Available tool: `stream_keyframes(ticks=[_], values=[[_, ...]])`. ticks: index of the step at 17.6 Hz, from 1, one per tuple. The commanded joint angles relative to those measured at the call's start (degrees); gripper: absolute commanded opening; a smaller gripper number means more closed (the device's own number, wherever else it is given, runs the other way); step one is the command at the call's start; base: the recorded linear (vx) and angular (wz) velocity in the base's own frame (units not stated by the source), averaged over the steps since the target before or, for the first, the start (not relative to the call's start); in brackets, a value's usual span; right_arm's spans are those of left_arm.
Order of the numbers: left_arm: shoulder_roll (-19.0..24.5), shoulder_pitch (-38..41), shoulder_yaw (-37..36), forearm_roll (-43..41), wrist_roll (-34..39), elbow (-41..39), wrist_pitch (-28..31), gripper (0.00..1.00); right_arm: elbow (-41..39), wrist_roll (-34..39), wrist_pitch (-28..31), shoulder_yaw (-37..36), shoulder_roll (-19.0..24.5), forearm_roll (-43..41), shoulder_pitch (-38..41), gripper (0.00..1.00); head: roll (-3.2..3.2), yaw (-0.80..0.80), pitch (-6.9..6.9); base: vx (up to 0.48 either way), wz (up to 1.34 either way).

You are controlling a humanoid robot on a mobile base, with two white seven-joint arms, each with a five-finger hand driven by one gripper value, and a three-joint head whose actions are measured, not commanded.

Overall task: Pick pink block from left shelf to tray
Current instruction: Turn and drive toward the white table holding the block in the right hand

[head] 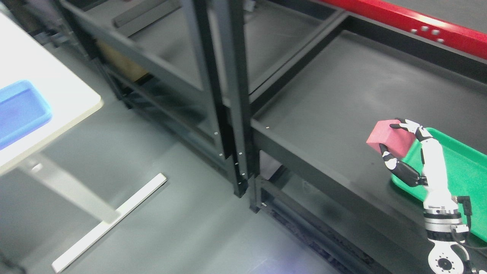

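Over on the right side of the head view, the right hand (409,152) has its fingers clamped on the pink block (390,137), with a fingertip (404,124) hooked over the top edge and the thumb pressing in from underneath. The block is up in the air, tilted, sitting right at the left edge of the green tray (462,167), not touching it as far as I can tell. The tray rests on the dark shelf (327,114) of the right-hand rack. Way off to the left there's a white table (57,87) with a blue bin (19,110) on it. Left arm doesn't show up anywhere.
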Motion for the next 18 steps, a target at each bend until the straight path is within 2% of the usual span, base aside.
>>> stream_keyframes(ticks=[1, 18], values=[[1.0, 1.15, 0.0, 0.0, -0.01, -1.0, 0.05, 1.0, -2.09, -0.01, -0.18, -1.79, -0.47, -0.51, 0.97, 0.06, 0.0, 0.0, 0.0, -0.174, 0.66], [1.0, 1.15, 0.0, 0.0, -0.01, -1.0, 0.05, 1.0, -2.53, -0.01, -3.52, -1.7, 1.63, -0.6, 0.88, 0.07, 0.0, 0.0, 0.01, -0.169, 0.59]])
